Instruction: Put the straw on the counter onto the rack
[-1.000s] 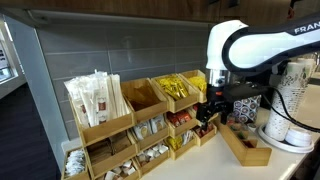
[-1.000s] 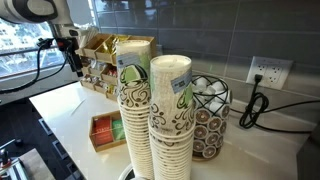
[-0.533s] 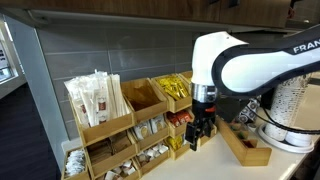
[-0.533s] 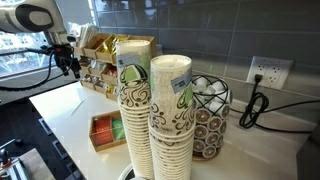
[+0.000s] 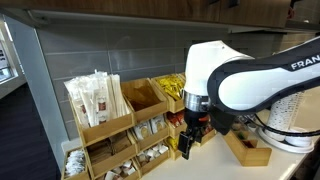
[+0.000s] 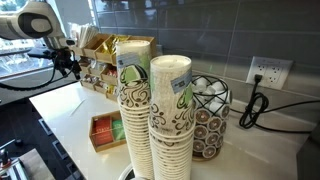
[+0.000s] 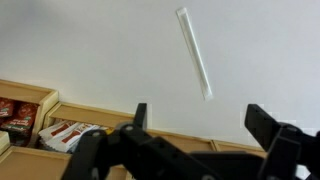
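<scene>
A wrapped straw (image 7: 194, 52) lies alone on the pale counter (image 7: 90, 50) in the wrist view, slanted, beyond the fingertips. My gripper (image 7: 198, 116) is open and empty, its two black fingers apart above the counter's edge by the rack. The light wooden rack (image 5: 120, 125) with slanted bins of straws and packets shows in both exterior views (image 6: 100, 62). My gripper (image 5: 190, 140) hangs in front of the rack's lower bins, and it also shows in an exterior view (image 6: 70, 62) beside the rack.
Tall stacks of paper cups (image 6: 155, 110) fill the foreground. A wire basket of pods (image 6: 210, 115) and a small wooden tray of packets (image 6: 105, 130) stand on the counter. The low wooden tray (image 5: 245, 145) sits beside the rack. Packet bins (image 7: 40, 120) show below.
The arm has swung along the rack front towards its lower bins and come lower. The gripper stays open and empty.
</scene>
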Robot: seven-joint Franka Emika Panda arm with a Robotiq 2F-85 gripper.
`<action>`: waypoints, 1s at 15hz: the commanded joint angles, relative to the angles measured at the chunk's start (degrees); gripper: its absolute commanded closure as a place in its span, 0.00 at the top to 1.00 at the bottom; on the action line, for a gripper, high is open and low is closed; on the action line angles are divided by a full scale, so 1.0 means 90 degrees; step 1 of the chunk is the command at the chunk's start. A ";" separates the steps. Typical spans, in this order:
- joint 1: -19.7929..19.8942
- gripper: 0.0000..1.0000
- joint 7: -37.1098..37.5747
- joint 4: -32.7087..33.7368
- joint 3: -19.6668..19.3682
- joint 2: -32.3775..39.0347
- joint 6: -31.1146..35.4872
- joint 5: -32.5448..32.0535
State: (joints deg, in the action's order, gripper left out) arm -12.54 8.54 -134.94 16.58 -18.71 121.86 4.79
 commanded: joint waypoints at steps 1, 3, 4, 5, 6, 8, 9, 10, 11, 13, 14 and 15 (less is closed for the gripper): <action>-0.0057 1.00 0.0018 0.0011 -0.0053 0.0008 -0.0012 -0.0022; -0.0204 1.00 -0.0304 0.0009 -0.0023 0.0258 0.0429 0.0128; -0.0309 1.00 -0.0519 -0.0059 -0.0011 0.0357 0.0780 0.0248; -0.0421 1.00 -0.0738 -0.0113 -0.0018 0.0452 0.1060 0.0411; -0.0548 1.00 -0.1008 -0.0180 -0.0026 0.0570 0.1299 0.0583; -0.0839 1.00 -0.1776 -0.0307 -0.0071 0.0783 0.1798 0.1079; -0.0916 1.00 -0.2055 -0.0284 -0.0078 0.0919 0.1812 0.1235; -0.0734 1.00 -0.1480 -0.0193 -0.0007 0.0717 0.1568 0.0882; -0.0806 1.00 -0.1677 -0.0210 0.0002 0.0830 0.1647 0.0995; -0.0847 1.00 -0.1822 -0.0208 0.0006 0.0949 0.1710 0.1056; -0.0846 1.00 -0.1847 -0.0207 -0.0002 0.0956 0.1714 0.1059; -0.0845 1.00 -0.1855 -0.0202 -0.0007 0.0955 0.1714 0.1060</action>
State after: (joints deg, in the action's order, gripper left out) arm -20.09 -8.28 -136.92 16.56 -10.14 137.47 14.42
